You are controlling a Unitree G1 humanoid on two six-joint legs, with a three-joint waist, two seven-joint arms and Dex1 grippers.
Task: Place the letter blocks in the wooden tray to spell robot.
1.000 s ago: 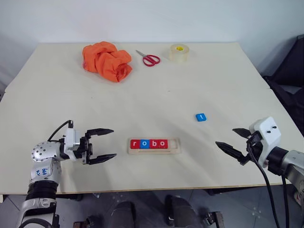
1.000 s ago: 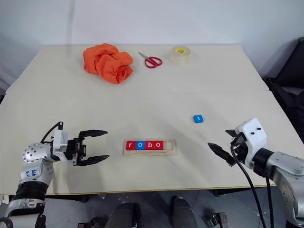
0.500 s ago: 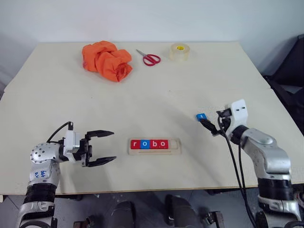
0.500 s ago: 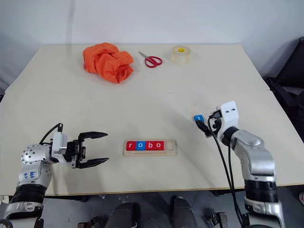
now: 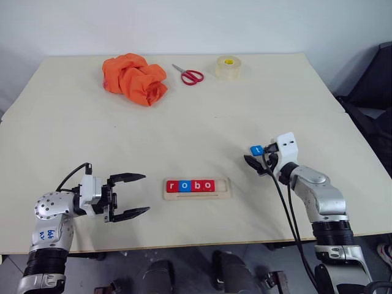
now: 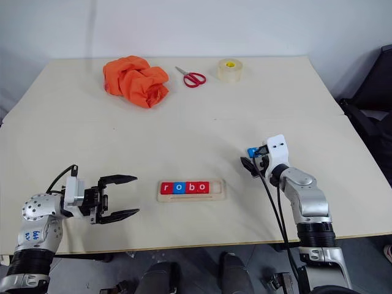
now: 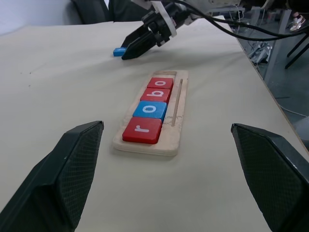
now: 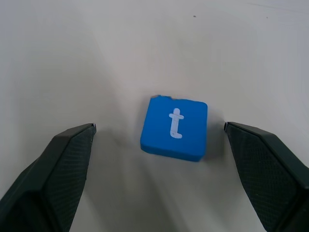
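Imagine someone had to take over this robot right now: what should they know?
Left gripper: open, holding nothing, left of the wooden tray.
Right gripper: open, on either side of the blue t block, not gripping it.
Tray holds r, o, b, o blocks; the end slot on the right is free.
Left to do: grip the t, set it after the second o.

The right gripper point(image 6: 252, 160), jaws spread, reaches the blue t block point(image 6: 252, 151) right of the wooden tray point(image 6: 192, 189).
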